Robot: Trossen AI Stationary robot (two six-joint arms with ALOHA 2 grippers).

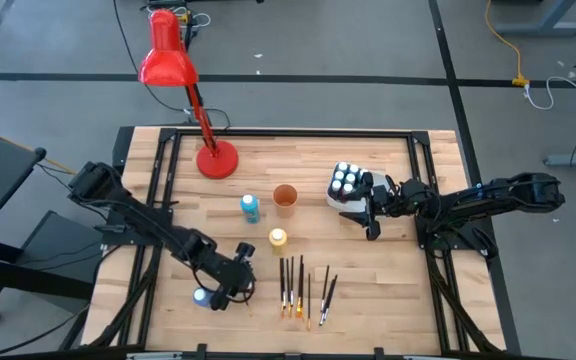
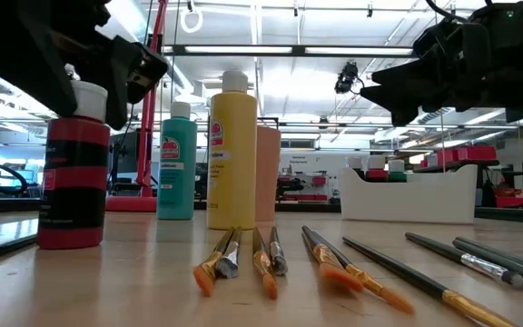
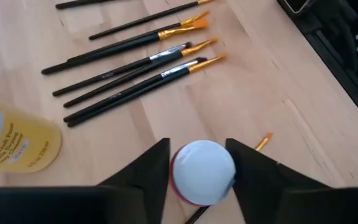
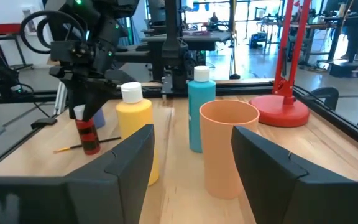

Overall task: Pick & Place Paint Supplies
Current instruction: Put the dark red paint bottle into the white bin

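Left wrist view shows a red paint bottle (image 3: pixel 202 172) with a white cap sitting between the two fingers of the left end effector (image 3: pixel 199 171), which press close on either side of the cap; the low view shows the same bottle standing on the counter (image 1: pixel 388 270) with its base down, so it is probably gripped but not yet lifted, though contact is hard to confirm. This bottle stands near the front left of the counter, apart from a row of paintbrushes (image 1: pixel 303 285) lying side by side just to its right. Farther back, a yellow bottle (image 1: pixel 277 238) and a teal bottle (image 1: pixel 250 207) stand upright, beside an orange cup (image 1: pixel 285 198). A white tub (image 1: pixel 346 185) on the right already holds several white-capped bottles. The right end effector (image 1: pixel 370 205) hovers just beside the tub, its fingers partly open with nothing between them. A red lamp (image 1: pixel 173 65) stands at the back. The step in hand seems to be picking up the red bottle; the next move calls for a straight lift clear of the brushes, then a carry across to the tub.
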